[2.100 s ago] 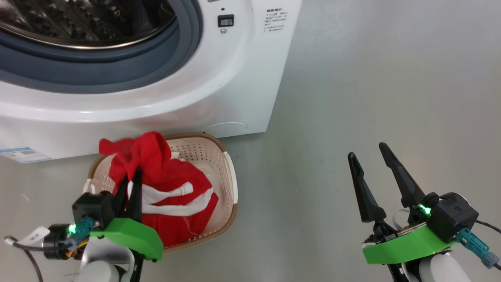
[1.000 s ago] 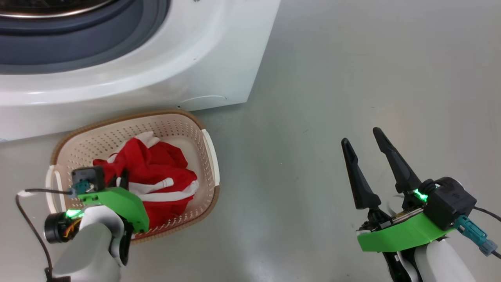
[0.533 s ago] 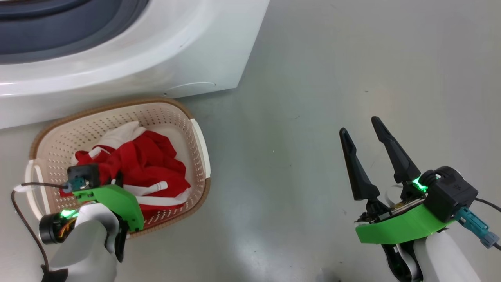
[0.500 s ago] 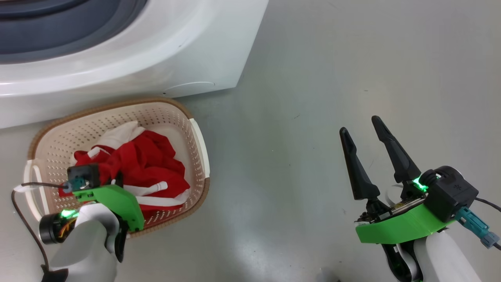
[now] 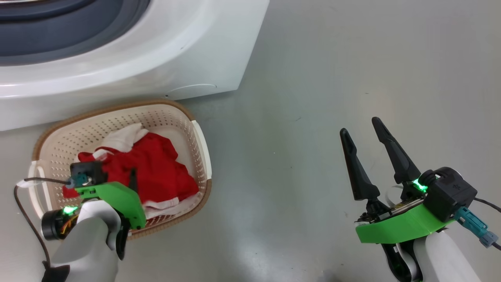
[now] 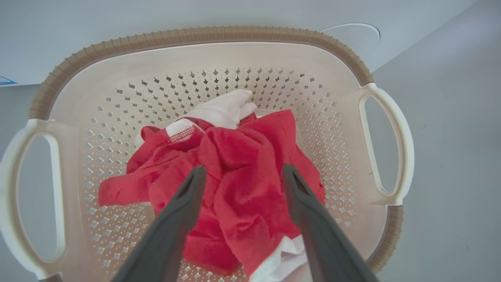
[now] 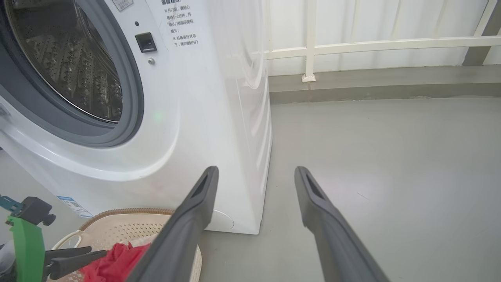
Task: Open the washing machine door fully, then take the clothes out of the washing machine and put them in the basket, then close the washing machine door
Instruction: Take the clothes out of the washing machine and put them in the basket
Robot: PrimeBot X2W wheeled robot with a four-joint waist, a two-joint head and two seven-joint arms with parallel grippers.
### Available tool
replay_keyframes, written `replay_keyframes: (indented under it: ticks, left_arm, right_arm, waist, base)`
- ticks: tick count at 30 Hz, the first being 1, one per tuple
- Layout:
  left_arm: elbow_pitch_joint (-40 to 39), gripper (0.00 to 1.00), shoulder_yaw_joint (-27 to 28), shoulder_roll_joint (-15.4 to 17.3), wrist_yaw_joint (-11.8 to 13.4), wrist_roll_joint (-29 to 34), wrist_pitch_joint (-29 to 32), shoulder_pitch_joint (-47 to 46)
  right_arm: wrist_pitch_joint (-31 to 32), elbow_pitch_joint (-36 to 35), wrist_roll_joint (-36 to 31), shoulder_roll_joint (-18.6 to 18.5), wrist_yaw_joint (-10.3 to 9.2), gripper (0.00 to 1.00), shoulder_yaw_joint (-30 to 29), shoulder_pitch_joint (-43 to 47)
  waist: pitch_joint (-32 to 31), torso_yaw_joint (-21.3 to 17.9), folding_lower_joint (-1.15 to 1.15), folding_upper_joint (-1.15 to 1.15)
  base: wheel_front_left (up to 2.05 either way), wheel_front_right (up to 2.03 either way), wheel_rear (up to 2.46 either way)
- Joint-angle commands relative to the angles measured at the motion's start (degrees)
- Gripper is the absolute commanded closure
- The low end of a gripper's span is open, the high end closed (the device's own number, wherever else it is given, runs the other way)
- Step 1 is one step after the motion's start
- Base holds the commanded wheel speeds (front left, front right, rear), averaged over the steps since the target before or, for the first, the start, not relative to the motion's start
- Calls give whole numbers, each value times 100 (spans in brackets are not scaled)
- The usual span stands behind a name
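The cream basket (image 5: 200,135) with a brown rim (image 6: 195,33) stands on the floor in front of the white washing machine (image 5: 156,58). The red clothes (image 6: 242,156) with white trim lie bunched inside it, also seen in the head view as a red heap (image 5: 156,172). My left gripper (image 6: 243,170) hangs open just above the heap, one finger on each side of a fold, gripping nothing. My right gripper (image 5: 360,126) stands open and empty over bare floor to the right. The steel drum (image 7: 70,66) shows through the open mouth. The washing machine door is out of view.
Grey floor (image 5: 313,78) stretches wide to the right of the washer. A white railing (image 7: 352,45) on a low curb (image 7: 372,84) runs along the far side. The washer's front corner (image 7: 250,219) is close to the basket (image 7: 129,223).
My left gripper has gone from shut to open and let go of the red clothes, which have settled flatter in the basket. The right arm has moved down a little.
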Motion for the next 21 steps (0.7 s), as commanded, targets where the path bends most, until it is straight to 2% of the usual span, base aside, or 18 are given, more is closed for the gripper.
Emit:
replay_keyframes:
  ticks: [1,12,21]
  left_arm:
    - [-35,0,80,121,-43,6,-99,-59]
    - [-299,0,78,106,-62,52,-361,-21]
    - [-1987,0,501,292,272,394,-372,611]
  right_arm:
    - [-36,-116,32,-37,36,0,107,1]
    - [-36,-89,-38,-37,36,0,45,80]
    - [-36,-51,-80,-37,36,0,5,204]
  waist:
    - [-47,50,0,0]
    - [-412,305,0,0]
    - [-787,497,0,0]
  base:
    - [0,0,0]
    - [0,0,0]
    - [0,0,0]
